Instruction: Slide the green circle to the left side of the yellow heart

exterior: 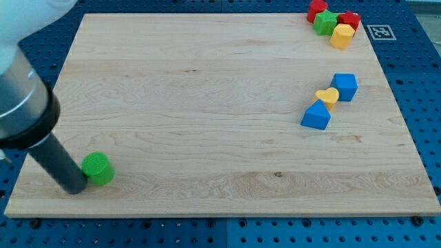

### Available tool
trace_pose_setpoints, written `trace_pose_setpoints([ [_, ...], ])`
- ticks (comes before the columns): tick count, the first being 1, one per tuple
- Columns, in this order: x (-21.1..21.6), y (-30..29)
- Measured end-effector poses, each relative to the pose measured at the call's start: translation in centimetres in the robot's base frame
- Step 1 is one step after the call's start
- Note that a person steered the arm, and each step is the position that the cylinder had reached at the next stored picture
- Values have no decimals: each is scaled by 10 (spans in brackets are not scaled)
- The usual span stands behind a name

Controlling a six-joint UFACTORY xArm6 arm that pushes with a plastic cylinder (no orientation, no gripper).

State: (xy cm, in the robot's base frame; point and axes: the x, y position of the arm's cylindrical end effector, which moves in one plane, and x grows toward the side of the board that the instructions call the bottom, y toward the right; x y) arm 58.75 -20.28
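The green circle lies near the board's bottom left corner. My tip rests on the board just left of and below it, touching or nearly touching its left side. The yellow heart lies far to the right, wedged between a blue cube at its upper right and a blue triangular block at its lower left.
A cluster sits at the top right corner: a red block, a green block, another red block and a yellow block. The wooden board lies on a blue pegboard. A marker tag sits beside the cluster.
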Motion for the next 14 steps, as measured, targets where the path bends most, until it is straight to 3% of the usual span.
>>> trace_pose_setpoints([
  [2,-25,21],
  [3,-32,51],
  [6,-104,152],
  [8,-149,117],
  [9,-152,126],
  [11,-154,196],
  [13,-178,203],
  [14,-168,249],
])
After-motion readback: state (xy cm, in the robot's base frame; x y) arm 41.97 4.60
